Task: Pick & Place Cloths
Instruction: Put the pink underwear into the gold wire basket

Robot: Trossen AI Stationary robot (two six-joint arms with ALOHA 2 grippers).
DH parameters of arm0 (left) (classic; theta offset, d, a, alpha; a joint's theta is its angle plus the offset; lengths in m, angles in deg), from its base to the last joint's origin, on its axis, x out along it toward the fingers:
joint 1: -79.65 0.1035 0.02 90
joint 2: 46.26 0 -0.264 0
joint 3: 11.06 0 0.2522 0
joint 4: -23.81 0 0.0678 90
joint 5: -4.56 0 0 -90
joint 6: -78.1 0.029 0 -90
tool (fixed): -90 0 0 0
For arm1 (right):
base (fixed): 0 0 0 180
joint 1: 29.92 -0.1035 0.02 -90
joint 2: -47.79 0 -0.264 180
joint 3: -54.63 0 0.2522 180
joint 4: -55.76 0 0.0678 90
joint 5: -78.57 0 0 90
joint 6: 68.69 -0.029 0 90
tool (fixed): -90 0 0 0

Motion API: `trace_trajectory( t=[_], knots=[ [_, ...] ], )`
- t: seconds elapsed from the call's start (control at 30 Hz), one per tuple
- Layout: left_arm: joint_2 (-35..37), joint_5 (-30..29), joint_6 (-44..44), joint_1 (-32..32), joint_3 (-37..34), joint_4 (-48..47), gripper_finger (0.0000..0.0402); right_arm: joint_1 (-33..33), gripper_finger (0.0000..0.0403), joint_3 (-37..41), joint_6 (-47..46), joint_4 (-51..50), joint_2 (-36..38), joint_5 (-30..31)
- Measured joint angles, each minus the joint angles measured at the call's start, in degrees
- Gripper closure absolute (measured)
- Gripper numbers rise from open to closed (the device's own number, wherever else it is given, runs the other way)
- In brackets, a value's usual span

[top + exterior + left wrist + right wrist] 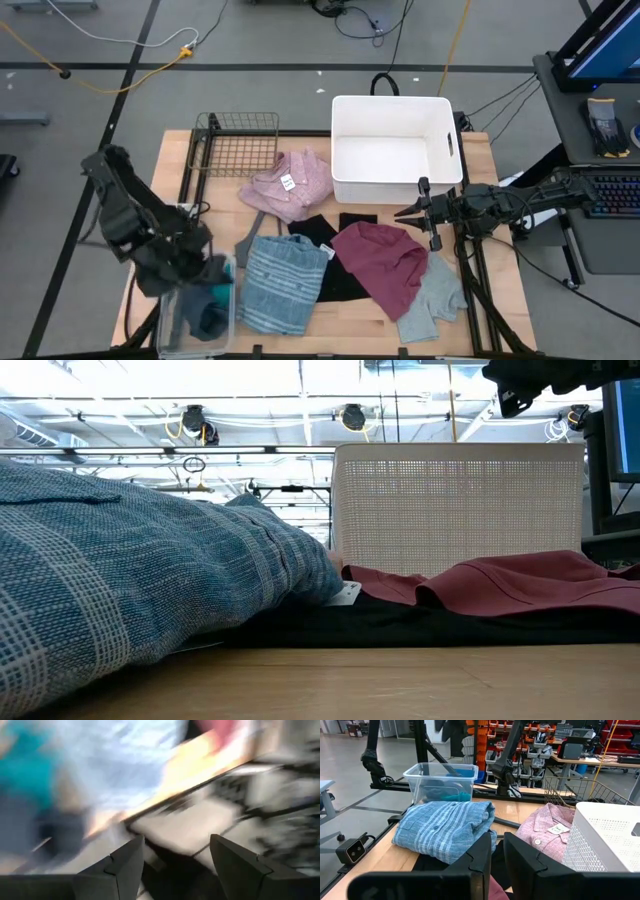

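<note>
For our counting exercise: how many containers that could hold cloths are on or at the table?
3: the white basket at the far middle, the wire basket left of it, the clear plastic bin at the near left corner, with teal and dark cloths inside.

Bright overhead light; blurred left-wrist view

Overhead camera straight down on the whole table; low camera at tabletop level, close behind the blue striped cloth, facing the white basket; wrist cameras look past their own fingers; striped cloth and basket shared with the right wrist view.
</note>
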Motion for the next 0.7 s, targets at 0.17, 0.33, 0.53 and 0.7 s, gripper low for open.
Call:
trace_trajectory(
  t=[0.17,0.33,0.53,0.7],
  knots=[
    [0.7,-11.8,15.5,4.7,0.0,9.9,0.0172,0.0,0.036,0.0,0.0,0.0,0.0,0.0],
    [0.1,-13.1,32.6,10.0,0.0,20.4,0.0172,0.0,0.036,0.0,0.0,0.0,0.0,0.0],
    [-1.5,-13.8,50.7,14.8,0.0,27.7,0.0172,0.0,0.036,0.0,0.0,0.1,0.0,0.0],
    [-2.2,-13.8,63.8,17.7,0.0,26.8,0.0172,0.0,0.036,0.0,-4.8,0.9,0.0,-0.3]
  ],
)
